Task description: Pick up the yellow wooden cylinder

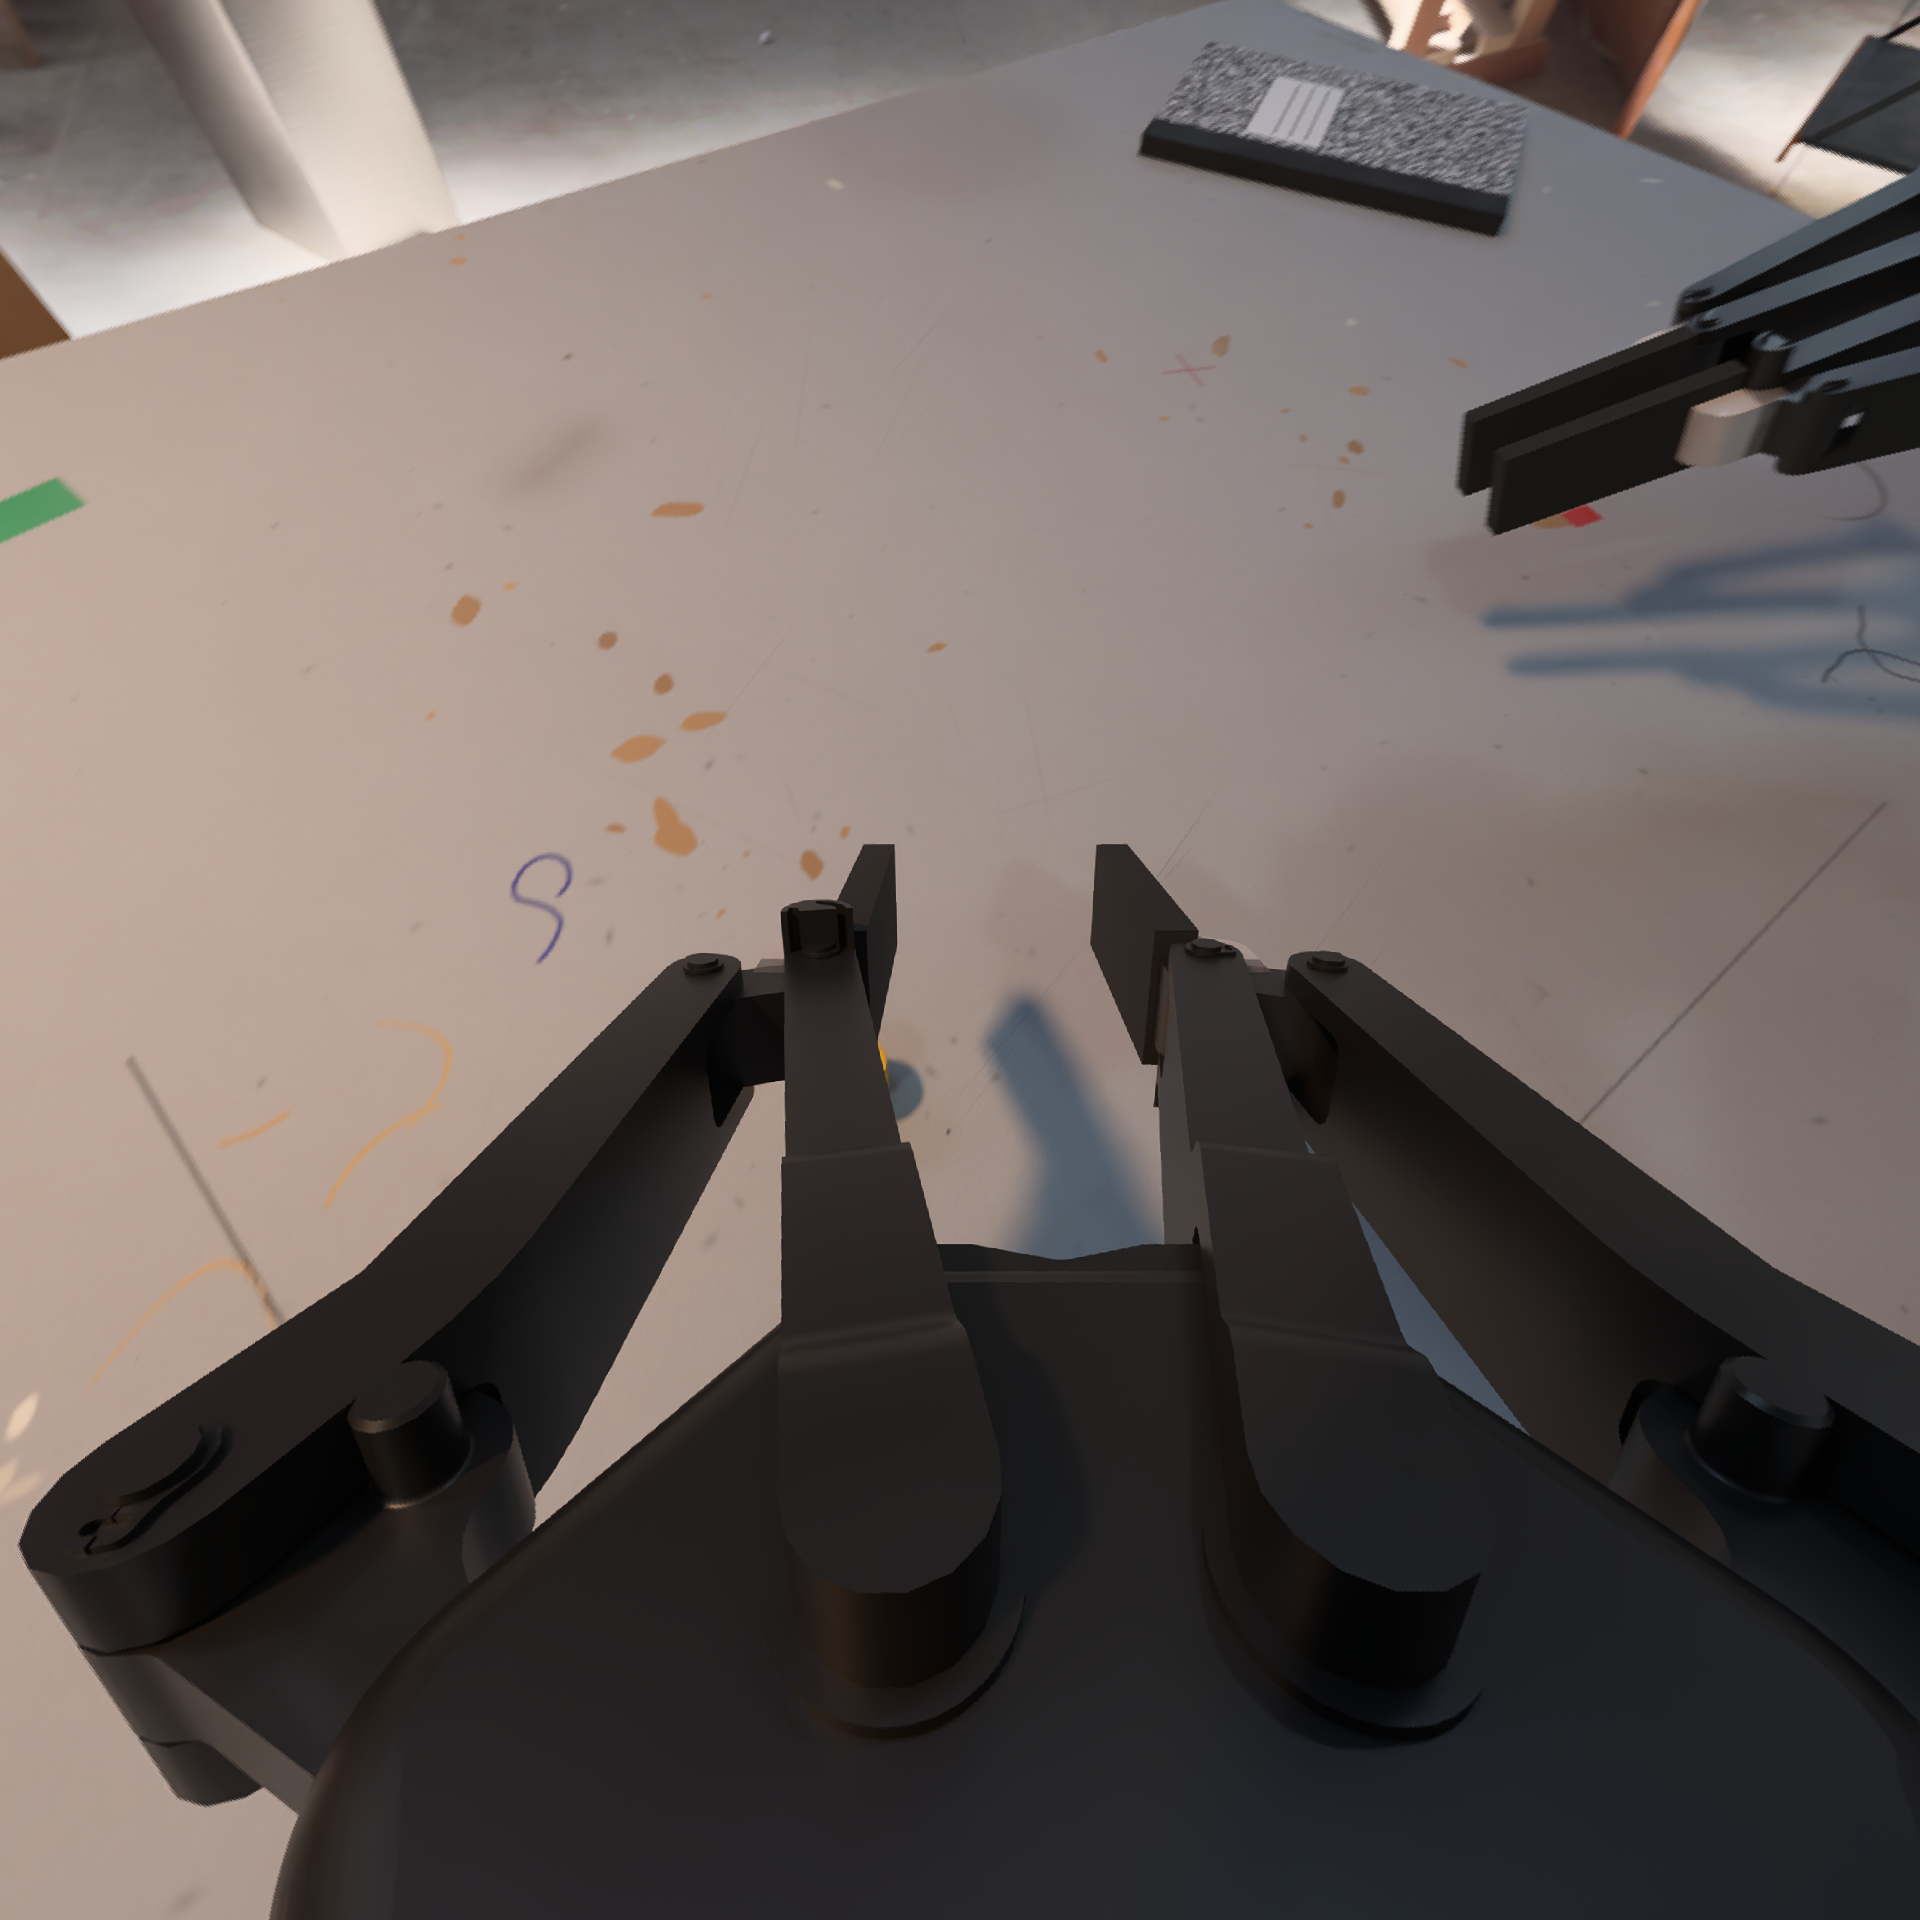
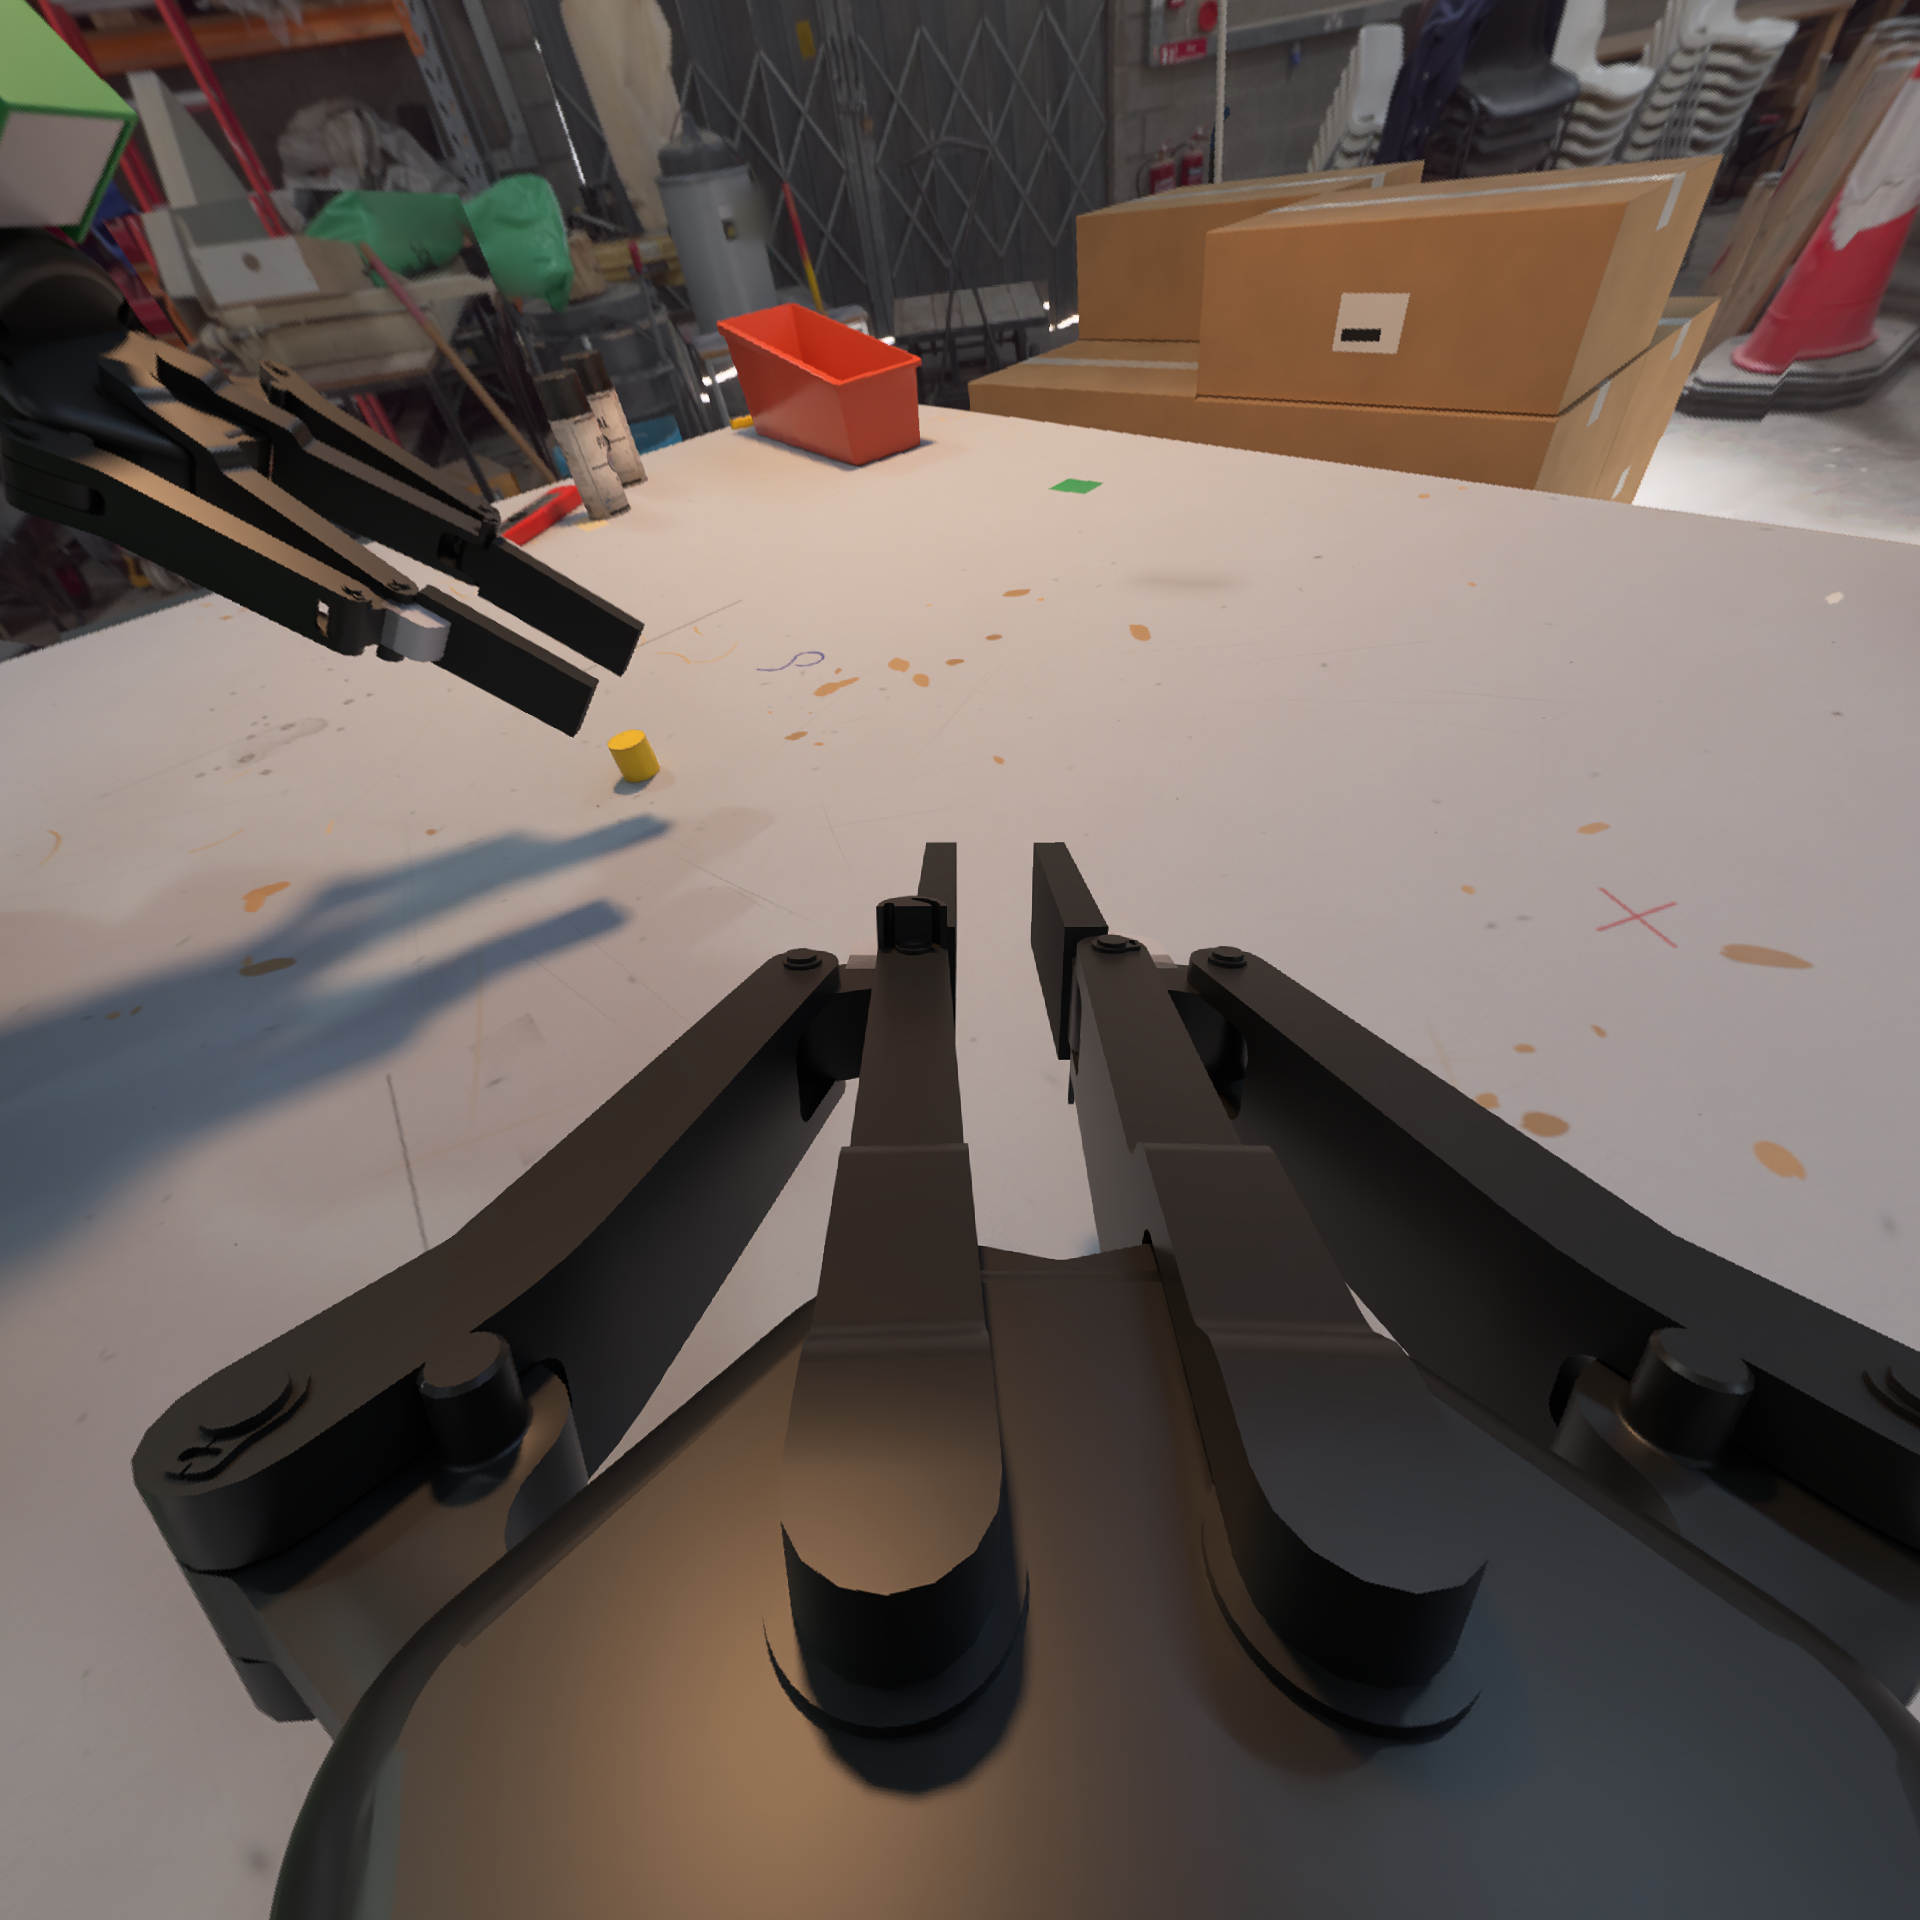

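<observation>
A: Approach, that is the step you are in. Your left tool [image 2: 608,670] hangs over the tabletop [image 2: 1351,727] with its jaws parted and nothing between them. The yellow wooden cylinder [image 2: 634,755] stands upright on the tabletop just past and below those fingertips, not yet touched.

B: And from the left wrist?

A: Your left tool [image 1: 992,883] shows the same open gap there. Only a sliver of yellow [image 1: 882,1060] peeps out beside the left finger, so the cylinder is mostly hidden behind it. I judge you need to shift sideways until the cylinder sits in the middle of the gap, then come down and close.

B: The right tool?

A: Your right tool [image 2: 992,883] is low over the tabletop, well apart from the cylinder, its jaws only narrowly parted and holding nothing. From the left wrist it shows as the right tool [image 1: 1481,473], fingers close together. It looks to have no part in this step.

B: The surface, left to right?

A: Pale, scuffed, spotted with orange flecks. You have a pen squiggle [image 2: 795,660], spray cans [image 2: 592,436] and a red bin [image 2: 831,390] at the far edge, a green square [image 2: 1075,485], then a red cross mark [image 2: 1636,917]. The left wrist also shows a speckled notebook [image 1: 1340,130]. Behind stand shelving, a folding gate, stacked cardboard boxes [image 2: 1403,312] and a traffic cone [image 2: 1849,260].
</observation>
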`<state>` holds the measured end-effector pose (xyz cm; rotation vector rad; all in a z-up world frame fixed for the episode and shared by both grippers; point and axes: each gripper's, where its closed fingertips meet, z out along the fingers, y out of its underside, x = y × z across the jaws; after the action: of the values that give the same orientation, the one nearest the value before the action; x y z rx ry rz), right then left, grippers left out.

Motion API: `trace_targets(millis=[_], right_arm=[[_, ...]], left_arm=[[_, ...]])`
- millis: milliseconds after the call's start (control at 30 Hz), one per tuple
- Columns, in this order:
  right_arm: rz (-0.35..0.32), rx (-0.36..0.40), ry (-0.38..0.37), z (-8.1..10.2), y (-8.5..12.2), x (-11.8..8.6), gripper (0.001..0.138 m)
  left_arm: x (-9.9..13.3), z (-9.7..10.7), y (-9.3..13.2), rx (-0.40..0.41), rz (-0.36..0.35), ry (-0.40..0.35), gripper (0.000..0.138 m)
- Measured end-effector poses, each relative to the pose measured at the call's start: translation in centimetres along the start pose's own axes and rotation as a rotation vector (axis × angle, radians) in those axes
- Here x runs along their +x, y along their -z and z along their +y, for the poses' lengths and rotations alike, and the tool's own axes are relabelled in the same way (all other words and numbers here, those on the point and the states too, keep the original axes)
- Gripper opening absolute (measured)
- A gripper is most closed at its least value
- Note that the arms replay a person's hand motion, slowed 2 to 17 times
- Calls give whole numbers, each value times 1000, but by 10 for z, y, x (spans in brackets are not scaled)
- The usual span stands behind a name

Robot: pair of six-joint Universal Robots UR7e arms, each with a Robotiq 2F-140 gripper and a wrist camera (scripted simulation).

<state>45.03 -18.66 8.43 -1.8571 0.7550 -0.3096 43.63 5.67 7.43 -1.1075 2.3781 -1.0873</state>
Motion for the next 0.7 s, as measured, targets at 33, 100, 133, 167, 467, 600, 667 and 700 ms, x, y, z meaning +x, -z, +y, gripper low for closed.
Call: trace_targets(millis=[33, 100, 133, 167, 467, 600, 667, 700], right_arm=[[-4, 7, -5, 0, 1, -1, 20], [-10, 21, -10, 0, 3, -3, 20], [-13, 27, -11, 0, 4, -4, 20], [-14, 33, -10, -1, 4, -5, 20], [-28, 15, 35, -1, 8, -13, 20], [-28, 9, 55, 1, 8, -17, 20], [-29, 8, 58, 2, 7, -19, 20], [-30, 6, 58, 3, 7, -20, 20]], left_arm=[[-3, 4, 3, -7, -14, 11, 51], [-8, 11, 7, -18, -41, 33, 51], [-10, 15, 9, -22, -55, 44, 51], [-12, 18, 11, -26, -68, 55, 51], [-22, 41, 16, -50, -139, 89, 52], [-25, 48, 14, -77, -145, 63, 52], [-26, 51, 12, -90, -143, 45, 52], [-26, 52, 11, -95, -139, 35, 52]])
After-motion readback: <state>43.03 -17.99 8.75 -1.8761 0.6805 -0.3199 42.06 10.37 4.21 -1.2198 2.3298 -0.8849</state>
